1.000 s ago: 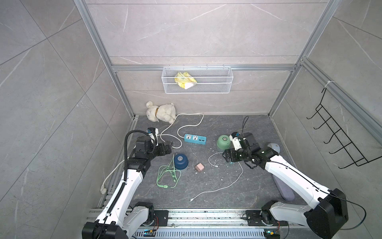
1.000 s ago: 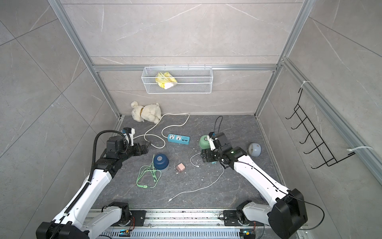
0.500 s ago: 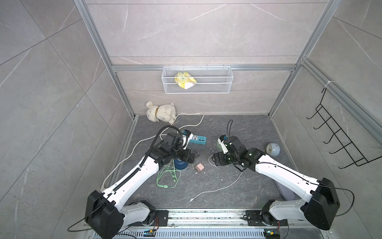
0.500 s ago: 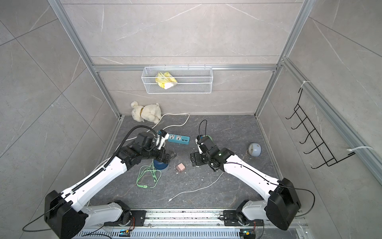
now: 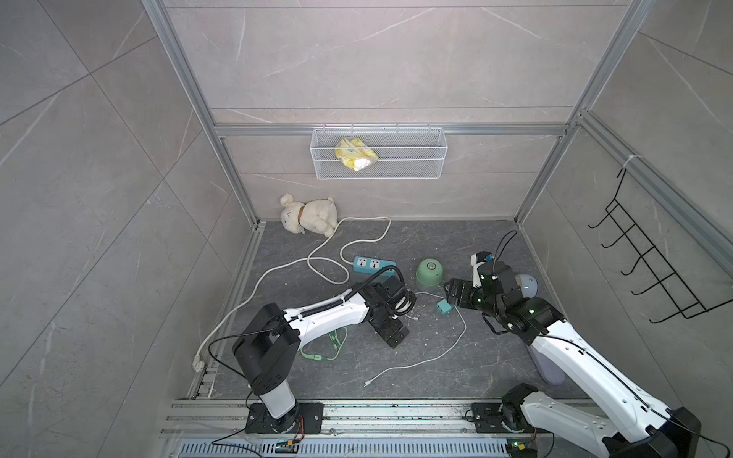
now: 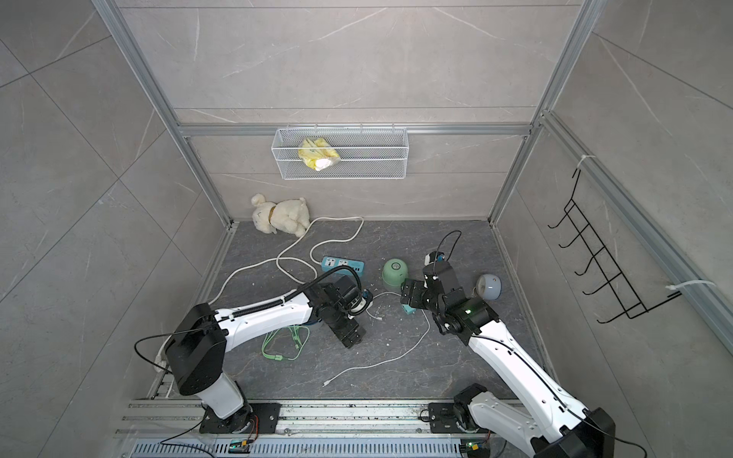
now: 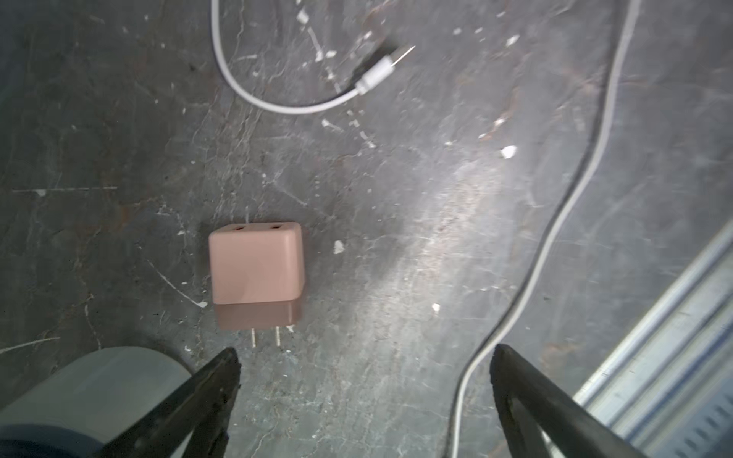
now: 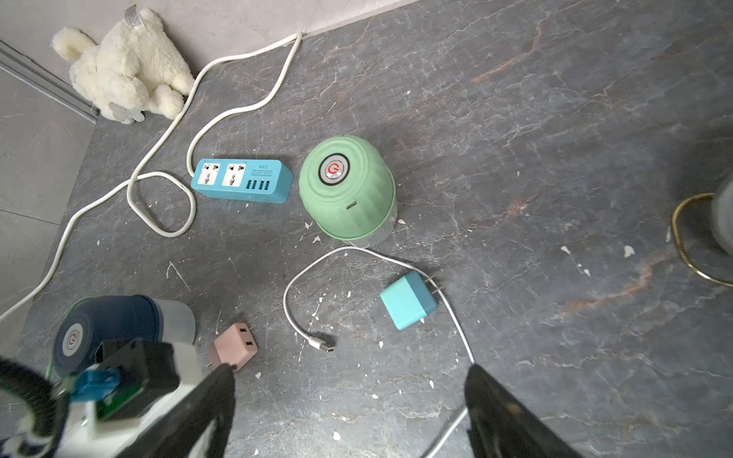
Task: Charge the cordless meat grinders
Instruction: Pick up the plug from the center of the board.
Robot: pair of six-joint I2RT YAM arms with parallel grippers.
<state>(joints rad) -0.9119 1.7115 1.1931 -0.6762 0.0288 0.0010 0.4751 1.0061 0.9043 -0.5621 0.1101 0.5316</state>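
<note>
We see the left arm [image 5: 329, 313] and the right arm [image 5: 575, 357] reaching over the dark floor [image 5: 456, 246] in the lower middle of both top views. The left gripper [image 5: 392, 340] is released, its fingers spread wide and holding nothing. In the left wrist view a pink plug adapter [image 7: 256, 273] lies on the floor just ahead of the fingertips, prongs toward them and touching neither. The right gripper [image 5: 451, 291] is also released and empty. It hovers right of centre, near the mint green grinder [image 5: 429, 273] and a teal charger block [image 5: 444, 306].

The mint green grinder stands upright in the middle of the floor, just right of the blue power strip [image 5: 373, 265] and apart from it. A white cable [image 5: 456, 337] curls from beside its base, past the teal block, toward the lower edge of the floor. In the right wrist view the cable's small plug end lies loose on the floor.

The navy blue grinder [image 8: 111, 329] sits left of centre, mostly hidden beneath the left arm in the top views. The right wrist view shows it just beside the pink adapter. A green cable [image 5: 329, 345] lies in loops under the left arm. A pale ball-shaped gadget [image 5: 527, 283] rests by the right wall, and a plush toy [image 5: 309, 216] lies in the floor's upper left corner.
</note>
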